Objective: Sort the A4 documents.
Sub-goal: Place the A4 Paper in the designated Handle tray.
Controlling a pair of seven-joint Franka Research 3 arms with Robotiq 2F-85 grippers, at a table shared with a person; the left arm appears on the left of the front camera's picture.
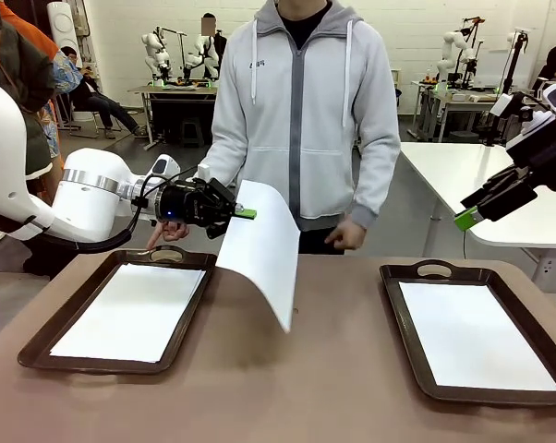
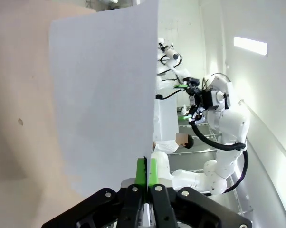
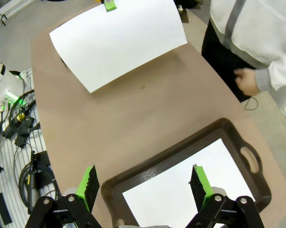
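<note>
My left gripper [image 1: 245,213] is shut on the top edge of a white A4 sheet [image 1: 264,247], which hangs curved above the table between the two trays. The left wrist view shows that sheet [image 2: 102,99] rising from the closed green pads [image 2: 147,172]. Another sheet [image 1: 132,311] lies flat in the left brown tray [image 1: 38,341], and one more sheet [image 1: 472,332] lies in the right brown tray [image 1: 403,355]. My right gripper [image 1: 466,218] hovers open and empty, high above the right tray; its view looks down on that tray's sheet [image 3: 181,187] and the held sheet [image 3: 117,40].
A person in a grey hoodie [image 1: 301,111] stands at the far side, with one hand [image 1: 345,236] near the table edge and the other hand [image 1: 170,231] behind the left tray's handle. Bare brown tabletop [image 1: 296,388] lies between the trays.
</note>
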